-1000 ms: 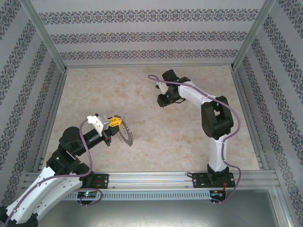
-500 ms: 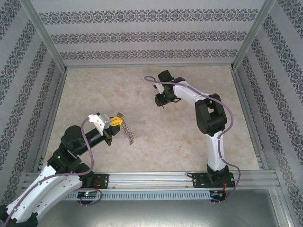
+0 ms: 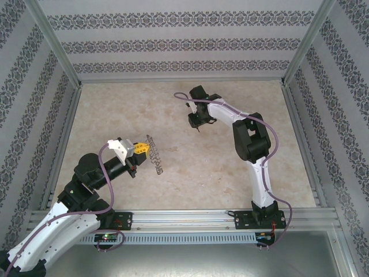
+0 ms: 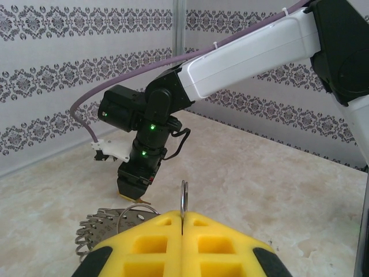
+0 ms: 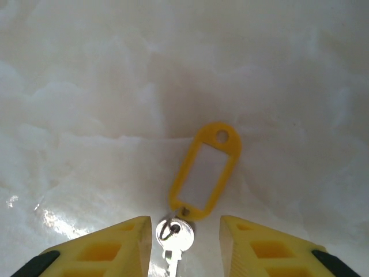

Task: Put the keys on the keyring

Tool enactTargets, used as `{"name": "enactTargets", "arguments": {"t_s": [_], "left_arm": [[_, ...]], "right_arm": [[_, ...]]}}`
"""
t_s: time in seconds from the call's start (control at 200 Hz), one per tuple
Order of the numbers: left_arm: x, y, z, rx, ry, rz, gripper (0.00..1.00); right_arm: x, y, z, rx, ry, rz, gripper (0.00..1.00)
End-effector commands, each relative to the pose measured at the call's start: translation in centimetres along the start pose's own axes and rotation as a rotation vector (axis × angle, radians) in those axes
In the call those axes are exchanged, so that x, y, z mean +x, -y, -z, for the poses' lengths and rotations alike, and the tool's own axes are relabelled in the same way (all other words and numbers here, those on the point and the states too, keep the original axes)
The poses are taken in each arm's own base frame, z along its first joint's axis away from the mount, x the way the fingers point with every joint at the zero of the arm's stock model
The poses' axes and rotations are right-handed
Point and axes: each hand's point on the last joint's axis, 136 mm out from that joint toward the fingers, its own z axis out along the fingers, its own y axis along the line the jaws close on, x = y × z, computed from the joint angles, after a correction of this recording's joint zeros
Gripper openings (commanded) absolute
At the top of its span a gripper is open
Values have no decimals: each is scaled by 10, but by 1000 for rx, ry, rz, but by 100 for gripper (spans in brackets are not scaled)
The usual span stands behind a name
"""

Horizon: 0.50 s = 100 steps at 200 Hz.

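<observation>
While the right hand (image 5: 185, 226) gapes, the key (image 5: 172, 235) lies between its fingers (image 5: 115, 248).

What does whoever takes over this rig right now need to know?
Left gripper: shut on the grey lacy metal keyring, which hangs from its tip.
Right gripper: open, low over the table, with the small silver key between its fingers. The key is joined to a yellow plastic tag and lies flat.
Done: keyring in hand.
Left: grasp the key, carry it across, thread it onto the keyring.
</observation>
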Motion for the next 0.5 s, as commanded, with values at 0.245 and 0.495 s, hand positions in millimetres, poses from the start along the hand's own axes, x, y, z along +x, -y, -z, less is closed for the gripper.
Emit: {"name": "enactTargets", "arguments": {"t_s": [0.245,0.495], "left_arm": [[-13,-1,3,-6,54,9,0],[-13,-1,4,-6,57,8,0]], "right_arm": [[2,-3,-6,34,-18,8,30],[6,1,-9,53,-37,15,21]]}}
